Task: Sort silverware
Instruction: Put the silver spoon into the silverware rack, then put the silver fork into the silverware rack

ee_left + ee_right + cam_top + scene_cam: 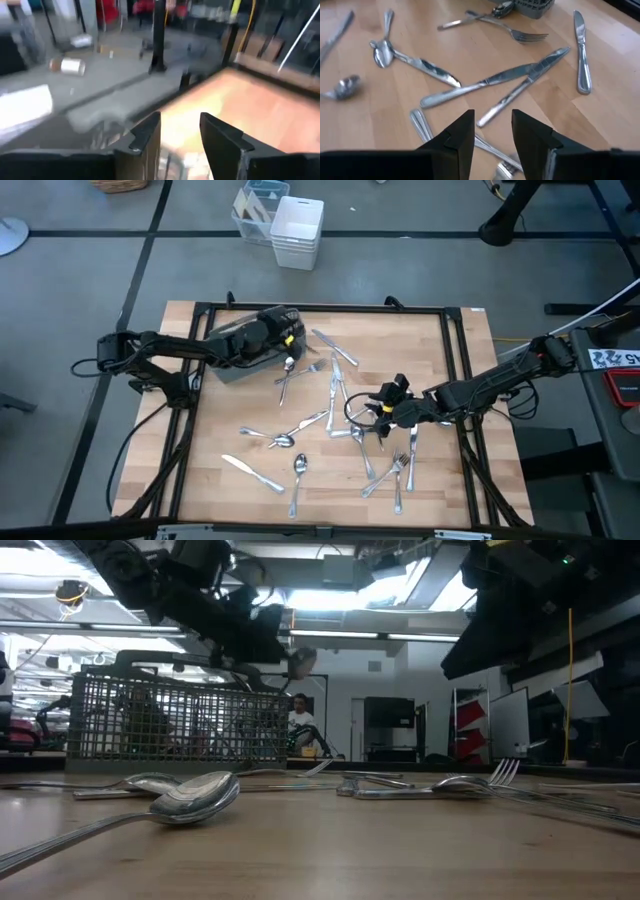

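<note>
The silverware lies scattered over the wooden table: knives (335,395), spoons and forks (400,470). A spoon (195,795) lies close to the low camera. The grey wire-mesh caddy (235,360) stands at the far left. My left gripper (290,330) is open (180,132) above the caddy's right end. A shiny spoon bowl (303,662) shows at its tip, above the caddy (170,725). My right gripper (383,408) hovers open (492,130) over two crossed knives (520,87), with nothing between its fingers. My left gripper stands open over the caddy. The spoon bowl (303,662) sits right beside its dark fingers in the low view. I cannot tell whether a finger touches it. The blurred left wrist view shows no spoon between the fingers.
A black rail frame (200,310) borders the tabletop. A white bin (297,230) and a clear container stand on the floor beyond the far edge. A person (297,720) shows far off in the room. Bare wood lies at the table's near left.
</note>
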